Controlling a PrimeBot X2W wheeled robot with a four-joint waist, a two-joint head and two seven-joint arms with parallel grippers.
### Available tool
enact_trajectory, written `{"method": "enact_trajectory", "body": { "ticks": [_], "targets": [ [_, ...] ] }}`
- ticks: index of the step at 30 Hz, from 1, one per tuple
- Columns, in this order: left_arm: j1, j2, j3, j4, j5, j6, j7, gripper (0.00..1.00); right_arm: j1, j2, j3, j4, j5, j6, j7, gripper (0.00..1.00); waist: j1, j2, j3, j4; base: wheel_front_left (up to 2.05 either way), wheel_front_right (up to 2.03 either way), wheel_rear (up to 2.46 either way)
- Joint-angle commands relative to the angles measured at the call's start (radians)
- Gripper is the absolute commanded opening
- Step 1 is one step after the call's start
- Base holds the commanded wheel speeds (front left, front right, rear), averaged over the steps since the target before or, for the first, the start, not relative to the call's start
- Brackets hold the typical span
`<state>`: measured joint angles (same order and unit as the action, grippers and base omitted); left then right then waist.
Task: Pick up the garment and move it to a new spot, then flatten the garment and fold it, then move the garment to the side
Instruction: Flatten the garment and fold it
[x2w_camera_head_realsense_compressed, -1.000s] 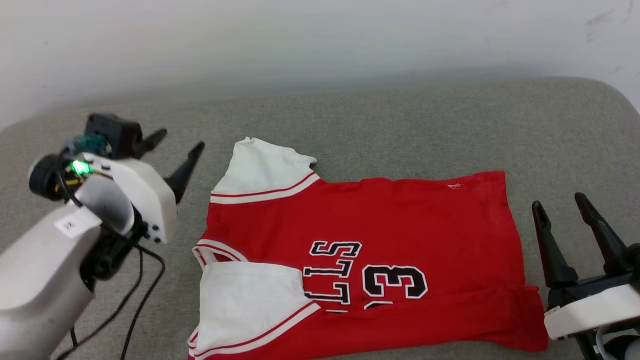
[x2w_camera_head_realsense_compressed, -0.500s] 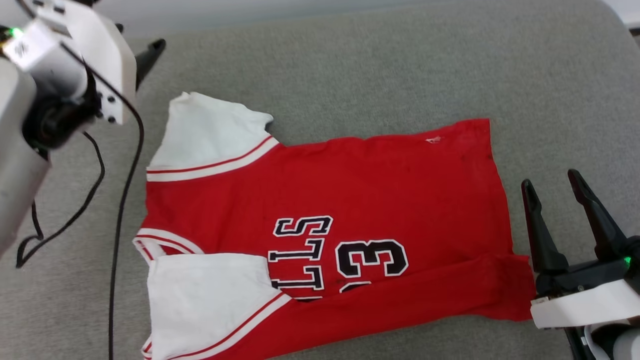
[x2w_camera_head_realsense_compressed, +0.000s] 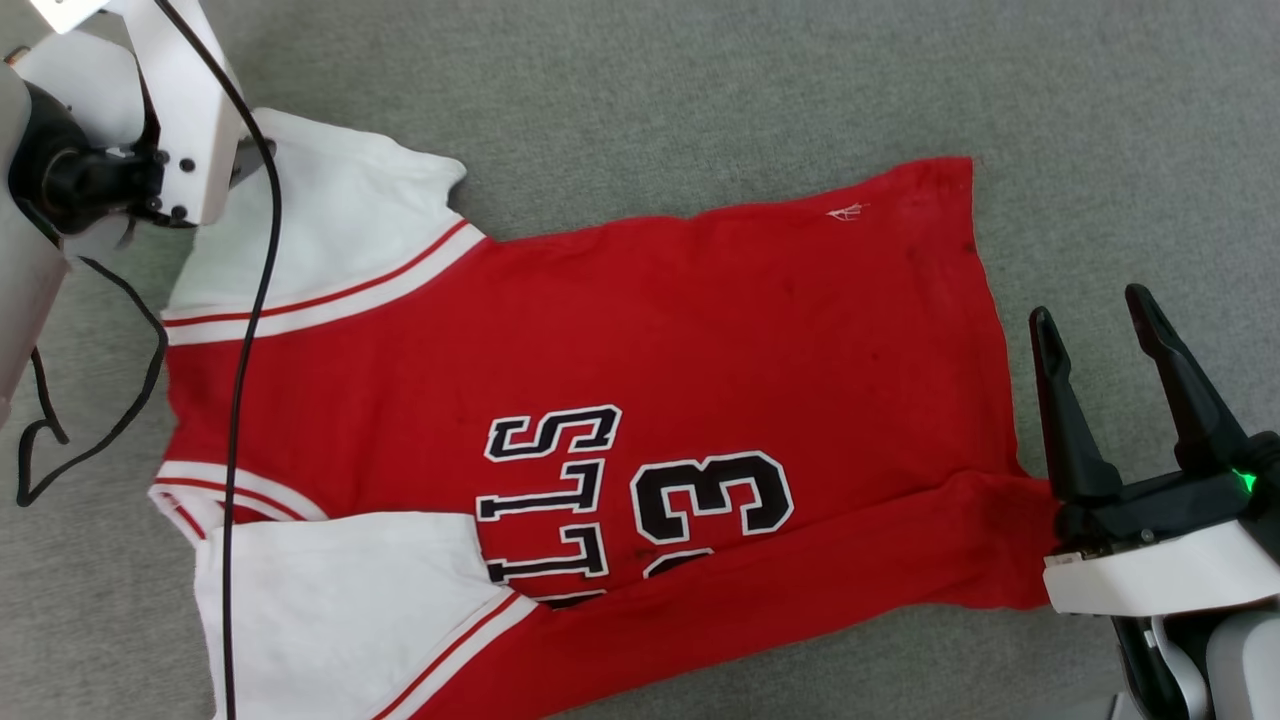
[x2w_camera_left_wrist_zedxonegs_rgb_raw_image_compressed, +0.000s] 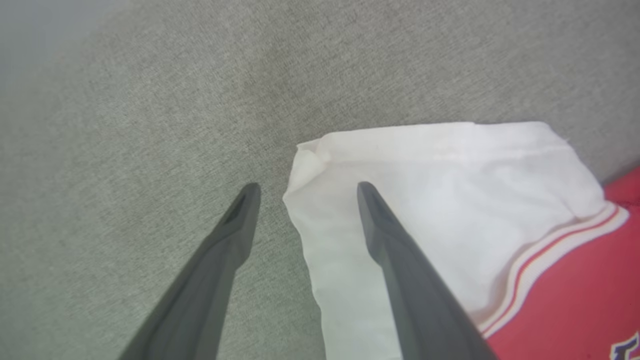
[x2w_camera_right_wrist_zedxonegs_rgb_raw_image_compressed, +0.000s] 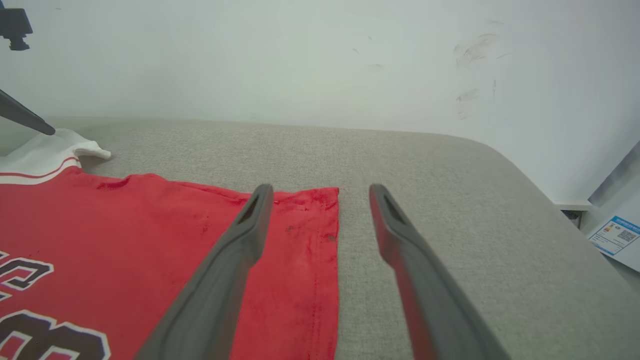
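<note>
The garment (x2w_camera_head_realsense_compressed: 640, 330), a red jersey with white sleeves, lies spread on the grey cushion (x2w_camera_head_realsense_compressed: 700, 90) before you, neck to your left, hem to your right, its near edge folded over. It looks light, soft and limp, so expect sagging and pinch it at the edges. Your left gripper (x2w_camera_left_wrist_zedxonegs_rgb_raw_image_compressed: 305, 187), fingers apart, straddles the far sleeve (x2w_camera_left_wrist_zedxonegs_rgb_raw_image_compressed: 450, 200) cuff. Your right gripper (x2w_camera_head_realsense_compressed: 1088, 304), also spread and empty, sits beside the hem's near corner.
</note>
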<state>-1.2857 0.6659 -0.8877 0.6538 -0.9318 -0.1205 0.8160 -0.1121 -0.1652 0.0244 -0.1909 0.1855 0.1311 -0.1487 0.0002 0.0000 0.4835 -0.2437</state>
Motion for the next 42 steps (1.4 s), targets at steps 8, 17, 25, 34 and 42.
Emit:
{"method": "enact_trajectory", "body": {
  "ticks": [8,17,25,34,42],
  "targets": [
    [0.049,0.006,-0.082,0.025,0.003,-0.007,0.041,0.35,-0.038,0.009,0.002,0.045,0.009,-0.001,-0.035,1.00,-0.0002,0.0000,0.047,-0.022,0.00,0.00,0.00],
    [0.027,0.005,-0.088,-0.039,0.015,-0.009,-0.111,0.00,-0.086,-0.026,-0.041,0.040,0.001,-0.001,-0.048,1.00,-0.0002,0.0000,-0.007,0.015,0.00,0.00,0.00],
    [0.044,-0.001,-0.115,-0.128,0.020,-0.009,-0.235,0.00,-0.170,-0.141,-0.055,0.011,-0.005,-0.001,0.084,1.00,-0.0002,0.0000,-0.077,0.073,0.00,0.00,0.00],
    [0.116,0.002,-0.121,-0.231,0.026,-0.002,-0.366,0.00,-0.331,-0.381,0.084,0.092,0.185,-0.001,0.528,1.00,-0.0002,0.0000,-0.123,0.133,0.00,0.00,0.00],
    [0.136,0.008,-0.118,-0.325,0.052,0.032,-0.419,0.00,-0.500,-0.524,0.233,0.245,0.397,-0.001,0.888,1.00,-0.0002,0.0000,-0.105,0.183,0.00,0.00,0.00]
  ]
}}
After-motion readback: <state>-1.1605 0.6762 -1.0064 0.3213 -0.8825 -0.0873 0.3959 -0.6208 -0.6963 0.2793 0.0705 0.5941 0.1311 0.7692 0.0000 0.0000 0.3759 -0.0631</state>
